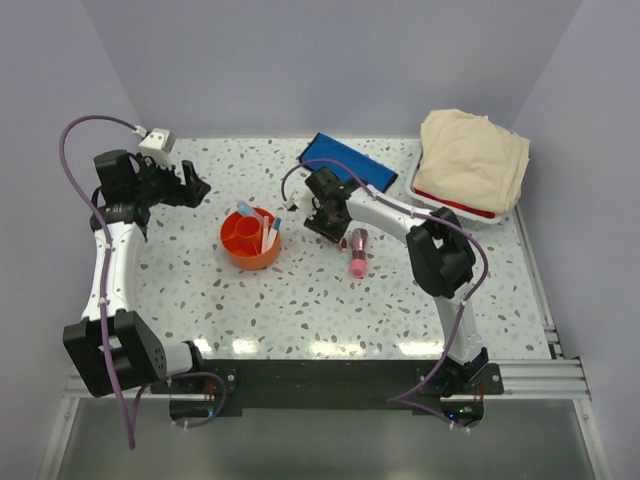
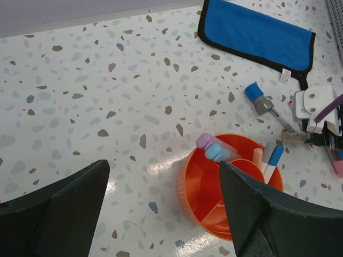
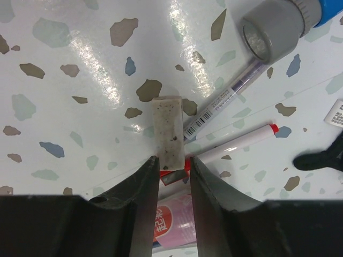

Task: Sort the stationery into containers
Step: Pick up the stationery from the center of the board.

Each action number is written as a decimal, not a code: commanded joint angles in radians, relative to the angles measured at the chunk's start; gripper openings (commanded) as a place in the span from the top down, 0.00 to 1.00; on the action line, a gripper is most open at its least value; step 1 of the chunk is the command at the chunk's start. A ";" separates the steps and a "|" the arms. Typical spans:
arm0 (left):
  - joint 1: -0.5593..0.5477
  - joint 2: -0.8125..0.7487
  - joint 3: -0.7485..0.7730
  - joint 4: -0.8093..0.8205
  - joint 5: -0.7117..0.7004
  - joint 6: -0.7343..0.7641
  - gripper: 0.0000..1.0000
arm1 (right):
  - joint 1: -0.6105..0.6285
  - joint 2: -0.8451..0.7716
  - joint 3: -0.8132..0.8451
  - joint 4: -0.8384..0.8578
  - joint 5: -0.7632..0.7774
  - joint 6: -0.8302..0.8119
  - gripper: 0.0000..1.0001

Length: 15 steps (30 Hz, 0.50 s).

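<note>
The orange tub [image 1: 250, 240] [image 2: 199, 187] holds a lilac-capped and a light-blue-capped marker [image 2: 213, 148] plus white markers [image 2: 271, 159]. My left gripper [image 1: 196, 188] [image 2: 161, 166] hangs open above the table, left of the tub, with nothing in it. My right gripper [image 1: 322, 216] [image 3: 174, 160] is partly open over a dirty white eraser [image 3: 168, 131], low over the table. Under it lie a clear pen [image 3: 225, 104], a white red-tipped marker [image 3: 236, 144] and a blue-capped grey glue stick [image 3: 273, 27] [image 2: 258, 99]. A pink tube [image 1: 358, 252] lies right of that gripper. The blue pouch [image 1: 345, 165] [image 2: 257, 32] lies flat behind.
A white basket holds a folded beige cloth [image 1: 472, 158] at the back right corner. Walls close the table at the back and both sides. A metal rail [image 1: 540, 290] runs along the right edge.
</note>
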 commanded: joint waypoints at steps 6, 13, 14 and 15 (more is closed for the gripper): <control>0.009 -0.030 -0.016 0.043 0.022 -0.019 0.12 | 0.013 -0.023 0.013 -0.013 0.010 0.011 0.61; 0.009 -0.031 -0.020 0.038 0.017 -0.017 0.12 | 0.021 -0.017 0.012 -0.010 0.004 0.007 0.62; 0.009 -0.033 -0.022 0.038 0.017 -0.017 0.12 | 0.023 -0.017 0.012 -0.013 0.004 0.007 0.62; 0.009 -0.033 -0.023 0.038 0.015 -0.016 0.12 | 0.023 -0.015 0.010 -0.013 0.004 0.007 0.62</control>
